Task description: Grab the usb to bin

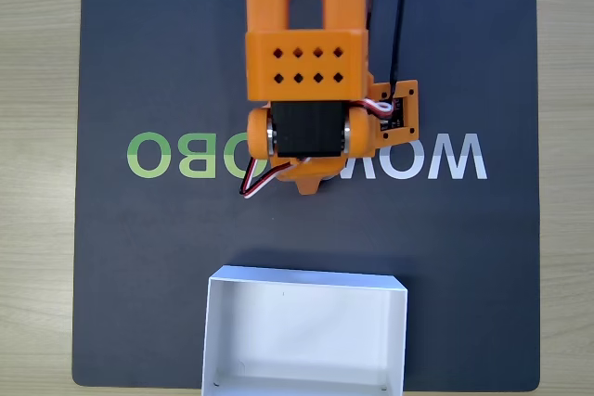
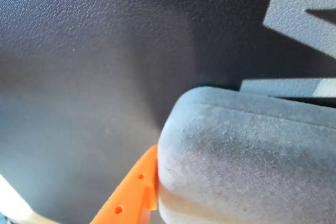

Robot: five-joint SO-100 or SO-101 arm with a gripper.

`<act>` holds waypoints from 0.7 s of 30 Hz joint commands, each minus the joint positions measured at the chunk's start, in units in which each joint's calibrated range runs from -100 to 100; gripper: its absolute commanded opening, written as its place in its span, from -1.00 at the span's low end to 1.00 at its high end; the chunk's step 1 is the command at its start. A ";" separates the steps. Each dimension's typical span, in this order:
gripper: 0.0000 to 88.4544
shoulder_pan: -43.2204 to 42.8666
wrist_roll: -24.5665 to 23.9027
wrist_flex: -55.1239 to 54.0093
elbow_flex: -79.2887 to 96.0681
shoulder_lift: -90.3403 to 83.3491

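Item: orange two-finger gripper (image 1: pixel 309 183), lowered over a dark leather-textured mat (image 1: pixel 139 257) with pale lettering, seen from the fixed view. Item: small matte grey block with rounded corners (image 2: pixel 247 166), close up in the wrist view, lying on the mat, 1 orange finger (image 2: pixel 134 192) touching its left edge. Pincer state: cannot tell. Item: white shallow rectangular box (image 1: pixel 306 331), at the mat's lower edge, well apart from the gripper.

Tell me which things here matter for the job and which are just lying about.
Job:
usb, close against an orange gripper finger in the wrist view
bin, white, open, near edge of the mat
arm

Lying about:
dark mat with lettering
wooden table
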 commanded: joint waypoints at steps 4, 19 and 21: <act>-0.57 0.82 0.14 -0.17 -1.21 -1.00; -0.55 -1.87 0.24 -3.23 -5.01 -25.25; -0.55 -1.45 0.24 -5.67 -7.36 -29.49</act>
